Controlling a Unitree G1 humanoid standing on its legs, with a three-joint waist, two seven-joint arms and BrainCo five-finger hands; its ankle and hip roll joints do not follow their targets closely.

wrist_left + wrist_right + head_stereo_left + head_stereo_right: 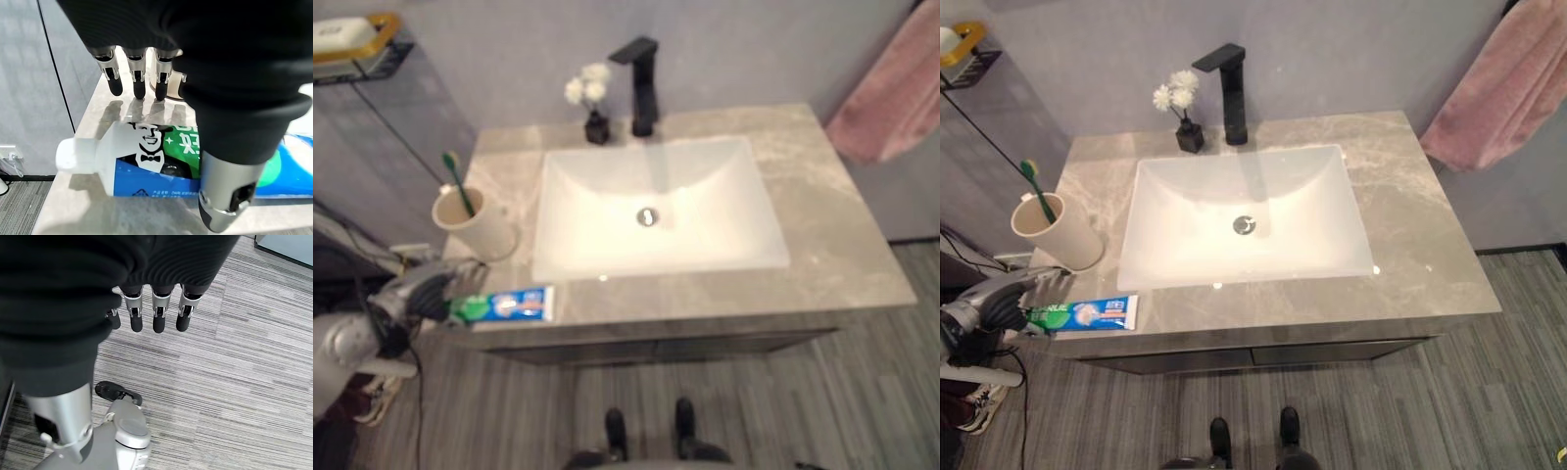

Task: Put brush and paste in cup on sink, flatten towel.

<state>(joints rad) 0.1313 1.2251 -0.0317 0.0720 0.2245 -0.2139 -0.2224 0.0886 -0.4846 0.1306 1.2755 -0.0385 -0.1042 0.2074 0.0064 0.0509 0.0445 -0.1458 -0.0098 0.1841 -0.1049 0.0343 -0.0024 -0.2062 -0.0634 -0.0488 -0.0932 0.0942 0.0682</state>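
1. On the front left corner of the tabletop (1410, 245), the toothpaste tube (1087, 314) lies flat, parallel to the front edge, its white cap end pointing left, away from the sink basin (1244, 220).
2. At that cap end the left hand (431, 291) hovers over the tube: in its wrist view the fingers (138, 81) reach past the far side and the thumb (227, 196) comes down on the near side, not yet closed on it, so the hand is open and holds nothing.
3. Just behind the tube stands the cream cup (1053, 230), upright, with the green-handled toothbrush (1035, 188) already leaning inside it.
4. Handling, as a judgement: the tube looks light and soft-walled with a glossy skin, so a hard squeeze mid-body could dent it or let it slip. The stiffer shoulder just behind the cap (73, 155) seems the best place to pinch.
5. Also a judgement: the cup looks light and could tip if the tube is dropped in off-centre.
6. Printing on the tube: a blue and green label with a drawn figure in a top hat and bow tie, and white characters I will not read off; the small print is too fine to make out.
7. Up at the right, the pink towel (1498, 88) hangs bunched against the wall, soft and limp.
8. Low over the striped floor, the right hand (146, 308) hangs with relaxed fingers, empty.
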